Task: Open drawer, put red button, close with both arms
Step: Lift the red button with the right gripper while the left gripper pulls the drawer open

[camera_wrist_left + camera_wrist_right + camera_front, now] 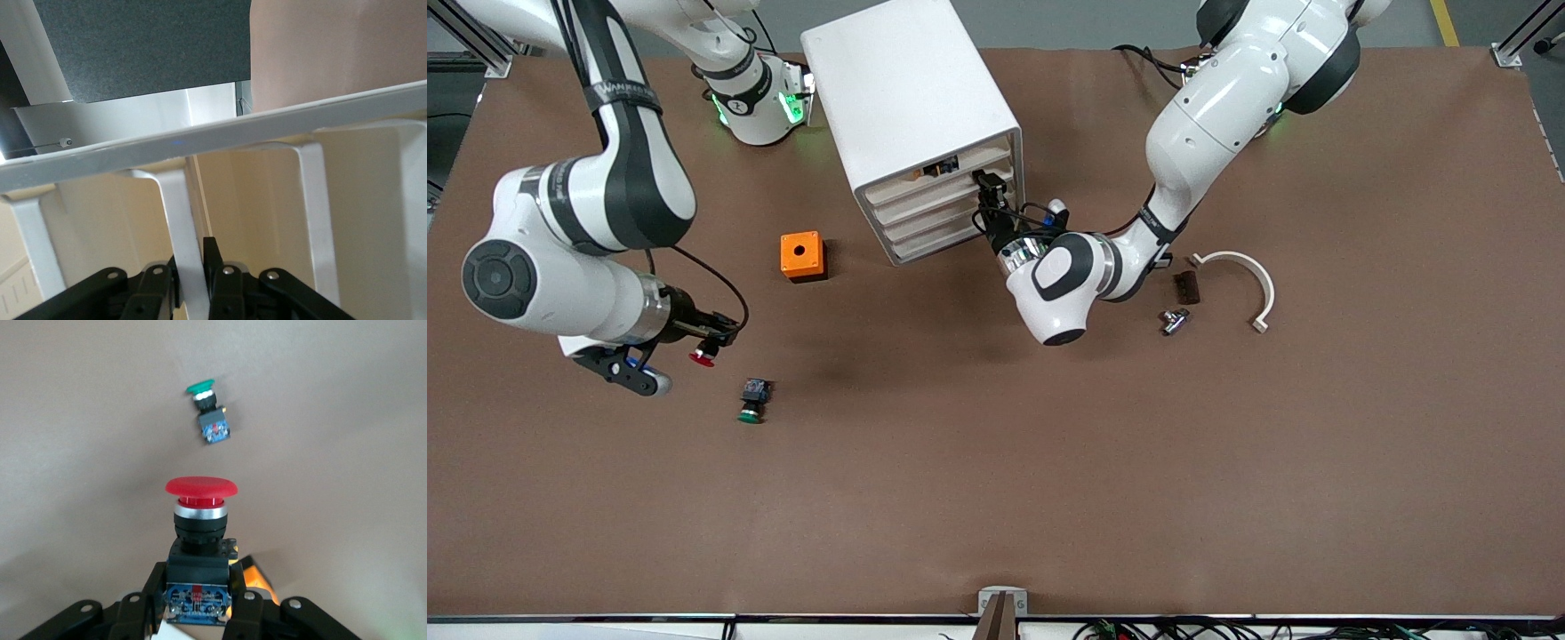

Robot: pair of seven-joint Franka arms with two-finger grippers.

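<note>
The white cabinet (911, 98) stands near the robots' bases, its four drawer fronts all looking pushed in. My left gripper (989, 191) is at the end of the drawer (935, 199) toward the left arm. In the left wrist view this gripper (190, 257) is shut on a white upright rib (175, 207) under the drawer's sloped lip (213, 137). My right gripper (710, 342) is shut on the red button (703, 357) and holds it above the table toward the right arm's end. In the right wrist view the fingers (198, 600) clamp its blue-and-black body, red cap (201, 487) pointing away.
A green-capped button (752, 402) lies on the table beside the right gripper and also shows in the right wrist view (209, 413). An orange box (801, 256) sits in front of the cabinet. A white curved clamp (1240, 276), a brown piece (1185, 287) and a metal part (1174, 320) lie by the left arm.
</note>
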